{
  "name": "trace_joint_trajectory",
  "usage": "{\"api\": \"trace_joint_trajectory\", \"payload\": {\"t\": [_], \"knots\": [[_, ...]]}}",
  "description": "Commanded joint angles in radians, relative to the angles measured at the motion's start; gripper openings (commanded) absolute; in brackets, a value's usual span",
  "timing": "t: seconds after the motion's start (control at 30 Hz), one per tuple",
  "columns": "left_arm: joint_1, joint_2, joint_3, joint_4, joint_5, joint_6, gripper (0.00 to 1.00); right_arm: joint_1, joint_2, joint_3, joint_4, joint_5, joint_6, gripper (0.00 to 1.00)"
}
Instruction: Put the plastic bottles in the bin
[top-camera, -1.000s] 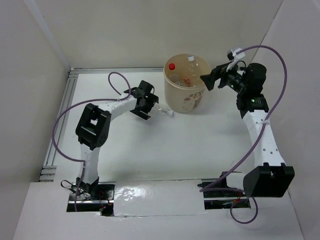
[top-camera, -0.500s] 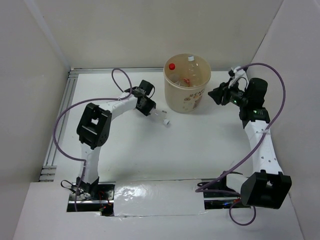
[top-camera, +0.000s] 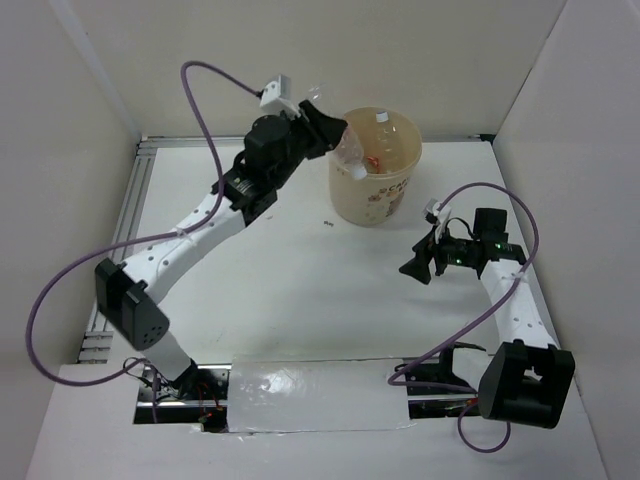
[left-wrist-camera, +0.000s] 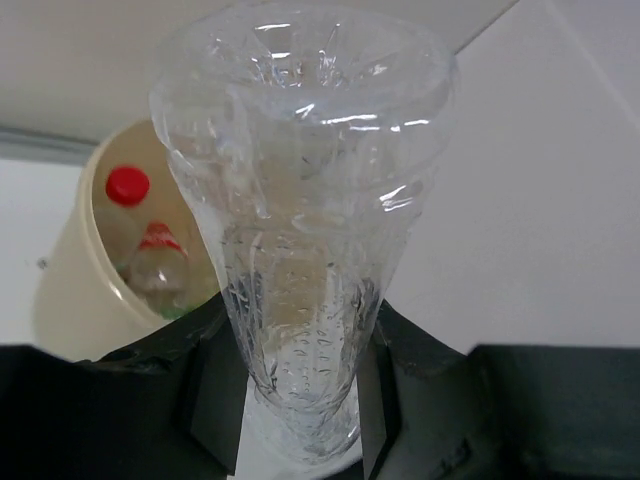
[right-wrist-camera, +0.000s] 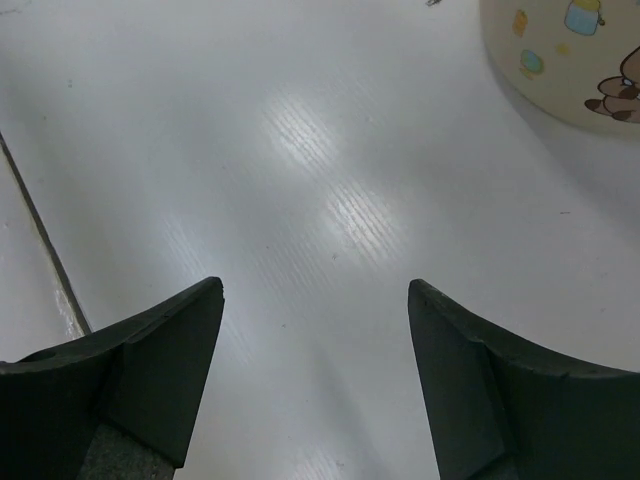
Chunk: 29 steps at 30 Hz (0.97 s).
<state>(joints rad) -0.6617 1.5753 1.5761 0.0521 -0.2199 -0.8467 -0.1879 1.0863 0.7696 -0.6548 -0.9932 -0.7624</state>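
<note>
My left gripper (top-camera: 328, 132) is raised at the left rim of the beige bin (top-camera: 378, 205) and is shut on a clear plastic bottle (top-camera: 347, 158). In the left wrist view that bottle (left-wrist-camera: 300, 200) stands between my fingers (left-wrist-camera: 215, 400), its base toward the camera. Behind it, the bin (left-wrist-camera: 70, 290) holds a red-capped bottle (left-wrist-camera: 127, 186). A white-capped bottle (top-camera: 381, 119) also shows inside the bin. My right gripper (top-camera: 415, 268) hangs low over the table to the bin's right front, and in its wrist view the gripper (right-wrist-camera: 315, 290) is open with nothing in it.
White walls close the table on the left, back and right. An aluminium rail (top-camera: 120, 250) runs along the left edge. A small dark speck (top-camera: 327, 222) lies on the table left of the bin. The bin's printed side (right-wrist-camera: 565, 60) shows at the right wrist view's top right.
My left arm lifted the clear bottle off the table and stretched up to the bin's left rim. My right arm drew back from the bin and dropped toward the near right.
</note>
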Motion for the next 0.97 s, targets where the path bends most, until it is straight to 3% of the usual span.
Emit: {"api": "trace_joint_trajectory", "payload": {"t": [0.0, 0.07, 0.2, 0.23, 0.27, 0.37, 0.57, 0.63, 0.73, 0.8, 0.87, 0.93], "knots": [[-0.036, 0.18, 0.176, 0.13, -0.036, 0.167, 0.11, -0.004, -0.037, -0.007, -0.042, -0.028, -0.075, 0.82], [-0.045, 0.259, 0.278, 0.117, -0.103, 0.207, 0.16, -0.004, -0.049, -0.02, -0.051, -0.028, -0.086, 0.82], [-0.058, 0.468, 0.536, -0.013, -0.248, 0.299, 0.37, -0.013, -0.08, -0.029, -0.025, -0.016, -0.043, 0.85], [-0.058, 0.501, 0.609, -0.046, -0.248, 0.311, 0.58, -0.013, -0.08, -0.029, -0.016, -0.016, -0.043, 0.89], [-0.067, 0.546, 0.63, -0.066, -0.248, 0.322, 0.66, -0.013, -0.089, -0.029, -0.016, -0.006, -0.028, 1.0], [-0.067, 0.555, 0.599, -0.08, -0.231, 0.322, 0.99, -0.013, -0.1, -0.029, 0.038, 0.043, 0.064, 1.0], [-0.067, 0.408, 0.5, -0.046, -0.153, 0.354, 1.0, -0.013, -0.1, -0.009, 0.204, 0.25, 0.34, 1.0], [-0.067, 0.294, 0.437, -0.046, -0.09, 0.408, 1.0, -0.013, -0.1, 0.003, 0.27, 0.399, 0.466, 1.0], [-0.067, 0.128, 0.186, -0.002, 0.012, 0.458, 1.0, -0.022, -0.089, 0.013, 0.314, 0.559, 0.521, 1.0], [-0.067, -0.064, -0.067, 0.055, 0.042, 0.489, 1.0, -0.022, -0.089, 0.013, 0.329, 0.609, 0.522, 1.0], [-0.067, -0.188, -0.309, 0.066, 0.033, 0.489, 1.0, -0.022, -0.098, 0.004, 0.357, 0.63, 0.554, 1.0], [-0.058, -0.351, -0.456, 0.054, -0.025, 0.462, 1.0, -0.031, -0.112, -0.01, 0.391, 0.648, 0.606, 1.0]]}}
